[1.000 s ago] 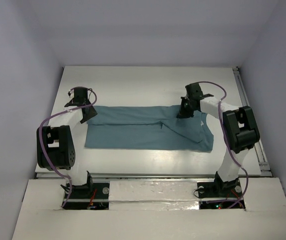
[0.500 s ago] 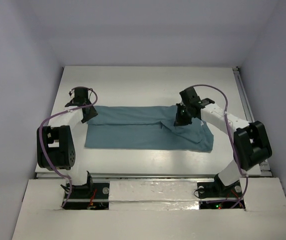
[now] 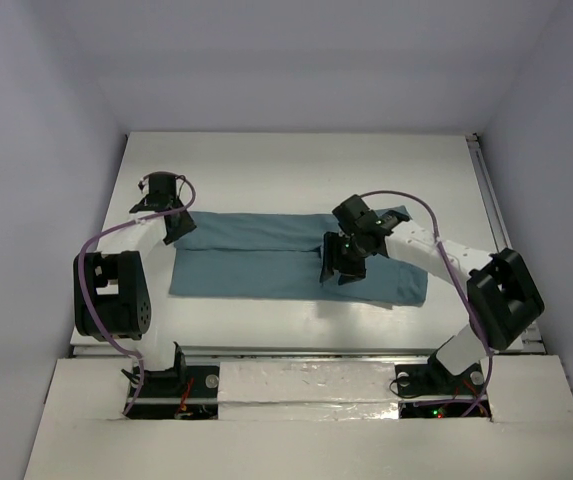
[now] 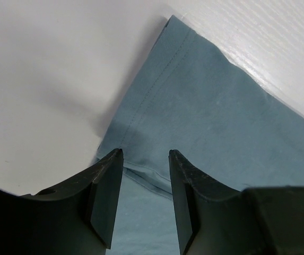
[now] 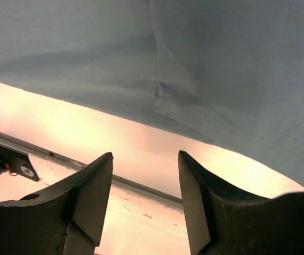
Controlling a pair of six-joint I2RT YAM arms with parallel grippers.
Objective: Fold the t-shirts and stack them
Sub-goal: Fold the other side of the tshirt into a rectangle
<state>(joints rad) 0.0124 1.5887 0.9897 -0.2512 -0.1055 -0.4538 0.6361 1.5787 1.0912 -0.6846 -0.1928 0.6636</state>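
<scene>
The white worktop (image 3: 296, 170) fills the floor of a pale-walled enclosure (image 3: 296, 60), with a metal rail (image 3: 501, 240) down its right side. On it the teal-blue t-shirt (image 3: 256, 272) lies flat, folded into a long band that runs left to right across the middle, its near edge lying close to the near edge of the worktop. The right arm (image 3: 436, 255) stretches in over the right part of the band, and the left arm (image 3: 116, 290) bends up along the left side. The right pincer (image 3: 338, 268) hangs low over the shirt right of its middle. In its wrist view the fingers (image 5: 88, 196) stand wide apart with nothing between them, showing a seam of the cloth and bare worktop beyond it. The left pincer (image 3: 174, 228) sits at the far left corner of the shirt. Its fingers (image 4: 106, 196) are partly open on either side of a folded hem, and the cloth there lies flat rather than pinched. Whether the tips touch the cloth cannot be told.
</scene>
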